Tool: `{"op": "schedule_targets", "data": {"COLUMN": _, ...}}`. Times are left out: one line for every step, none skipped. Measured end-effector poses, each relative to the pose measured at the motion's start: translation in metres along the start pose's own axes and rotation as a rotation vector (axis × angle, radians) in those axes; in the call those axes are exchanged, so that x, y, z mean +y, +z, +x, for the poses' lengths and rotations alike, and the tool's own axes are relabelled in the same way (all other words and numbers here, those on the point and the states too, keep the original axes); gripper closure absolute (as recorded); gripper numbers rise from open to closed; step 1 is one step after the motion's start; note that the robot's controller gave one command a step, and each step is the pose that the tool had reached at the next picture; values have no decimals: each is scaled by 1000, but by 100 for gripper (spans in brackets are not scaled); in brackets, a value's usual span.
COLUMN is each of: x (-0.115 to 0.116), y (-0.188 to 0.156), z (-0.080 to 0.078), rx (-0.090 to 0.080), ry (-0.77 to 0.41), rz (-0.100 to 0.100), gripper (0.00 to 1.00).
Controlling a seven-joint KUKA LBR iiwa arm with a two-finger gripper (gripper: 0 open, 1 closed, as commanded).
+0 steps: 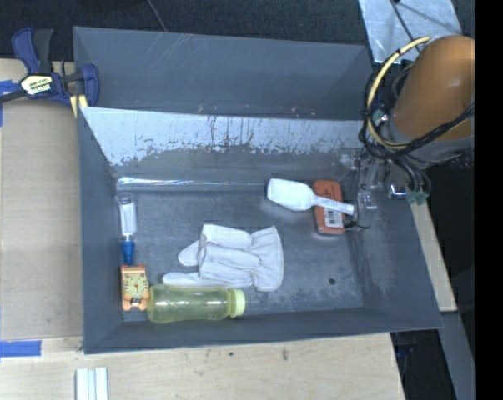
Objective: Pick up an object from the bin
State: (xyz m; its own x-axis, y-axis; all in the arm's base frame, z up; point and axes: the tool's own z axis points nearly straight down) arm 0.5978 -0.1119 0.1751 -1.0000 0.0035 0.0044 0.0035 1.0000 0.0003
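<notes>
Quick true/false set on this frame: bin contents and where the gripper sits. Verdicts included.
1. The white glove lies flat on the bin floor near its middle. True.
2. The yellow-green bottle stands upright. False: it lies on its side along the floor's lower edge in the view, left of centre.
3. The white scoop has its handle lying across the orange block. True.
4. The gripper is over the glove. False: it is at the right side of the bin, next to the orange block and the end of the scoop's handle.
5. The clear tube with a blue end lies at the bin's right side. False: it lies at the left side.
</notes>
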Motion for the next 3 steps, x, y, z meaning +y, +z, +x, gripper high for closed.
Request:
{"op": "schedule_targets", "data": {"x": 0, "y": -2, "z": 0, "rx": -2, "ry": -1, "rz": 0, "gripper": 0}}
{"op": "schedule_targets", "data": {"x": -27, "y": -14, "z": 19, "rx": -6, "ry": -18, "rz": 0, "gripper": 0}}
{"op": "schedule_targets", "data": {"x": 4, "y": 27, "z": 14, "rx": -13, "ry": -64, "rz": 5, "gripper": 0}}
